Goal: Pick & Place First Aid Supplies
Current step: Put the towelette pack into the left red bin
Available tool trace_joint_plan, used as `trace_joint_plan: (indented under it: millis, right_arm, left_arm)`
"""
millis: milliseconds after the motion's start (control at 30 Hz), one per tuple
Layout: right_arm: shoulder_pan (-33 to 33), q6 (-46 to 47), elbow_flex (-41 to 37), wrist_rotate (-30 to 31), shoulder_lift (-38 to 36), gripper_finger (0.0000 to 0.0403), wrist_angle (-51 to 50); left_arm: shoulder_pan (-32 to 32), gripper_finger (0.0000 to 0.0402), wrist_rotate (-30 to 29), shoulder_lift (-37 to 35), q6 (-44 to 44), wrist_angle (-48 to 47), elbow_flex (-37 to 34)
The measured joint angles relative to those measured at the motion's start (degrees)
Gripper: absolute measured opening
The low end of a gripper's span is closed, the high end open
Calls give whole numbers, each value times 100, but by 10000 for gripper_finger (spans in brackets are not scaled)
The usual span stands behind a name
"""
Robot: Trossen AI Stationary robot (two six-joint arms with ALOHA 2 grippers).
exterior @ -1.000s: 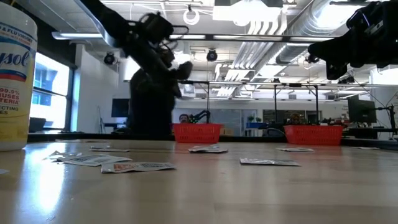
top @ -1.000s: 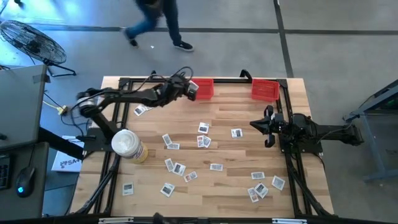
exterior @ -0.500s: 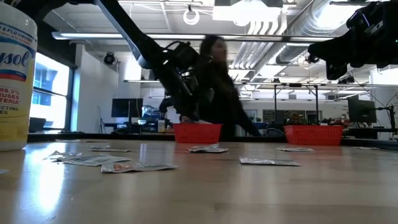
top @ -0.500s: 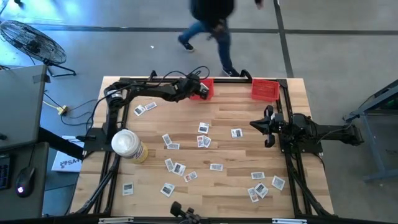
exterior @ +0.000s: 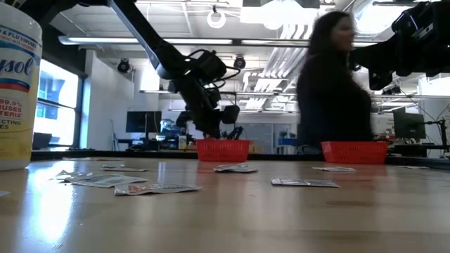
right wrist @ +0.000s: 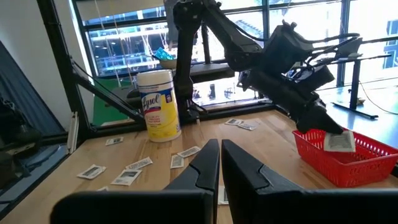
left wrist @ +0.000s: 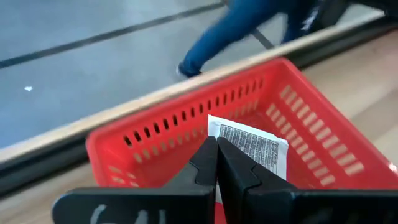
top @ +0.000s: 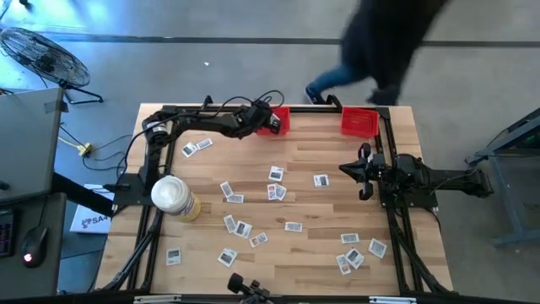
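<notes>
Currently the light wooden plank table (top: 321, 253) is carrying, at its far edge, two red slotted plastic bins: the left bin (top: 278, 119) and the right bin (top: 359, 122). A large white cylindrical wipes canister with a yellowish base (top: 173, 196) is standing near the left arm's base. Roughly eighteen small flat white packets with dark printed centres (top: 277, 192) are lying scattered over the middle and near part of the table.

Step in hand, as I judge it: placing. The left gripper (left wrist: 217, 155) is hovering over the left bin, fingers closed on one white printed packet (left wrist: 252, 144), which is sitting above the bin's interior. From the right wrist view the packet (right wrist: 339, 141) appears to be at about rim level, though the exact height is hard to tell.

The right gripper (top: 364, 172) is waiting over the right side of the table, fingers closed and holding nothing.

Next move is calling for opening the left fingers so the packet drops inside the bin walls, then turning to the scattered packets.
</notes>
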Motion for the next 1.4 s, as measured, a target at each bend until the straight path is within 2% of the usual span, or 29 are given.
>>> trace_joint_plan:
  millis: [167, 267, 567, 733, 833, 967, 1167, 1300, 1400]
  right_arm:
    - [0, 0, -1, 0, 0, 12, 0]
    - [1, 0, 0, 0, 0, 12, 0]
    - [0, 0, 1, 7, 0, 12, 125]
    - [0, 0, 0, 10, -2, 12, 262]
    - [-1, 42, 0, -2, -2, 12, 268]
    - [0, 223, 0, -27, 0, 12, 285]
    - [0, 290, 0, -17, 0, 12, 304]
    - [0, 414, 0, -115, 0, 12, 304]
    - [-1, 505, 1, -123, 0, 12, 291]
  left_arm:
    - [88, 1, 178, 0, -209, -232, 0]
    - [177, 10, 475, 2, -273, -316, 0]
    - [230, 114, 1087, -7, -127, -298, 0]
    - [221, 148, 1183, -667, 164, -753, -7]
    - [114, 151, 880, -1233, 255, -1255, -96]
    - [-163, 152, 292, -2023, 135, -1533, -807]
    - [-647, 152, -299, -3301, -736, -1362, -2560]
    - [-834, 152, -405, -4062, -1299, -1586, -3437]
    - [-822, 152, -338, -4457, -1738, -1986, -3762]
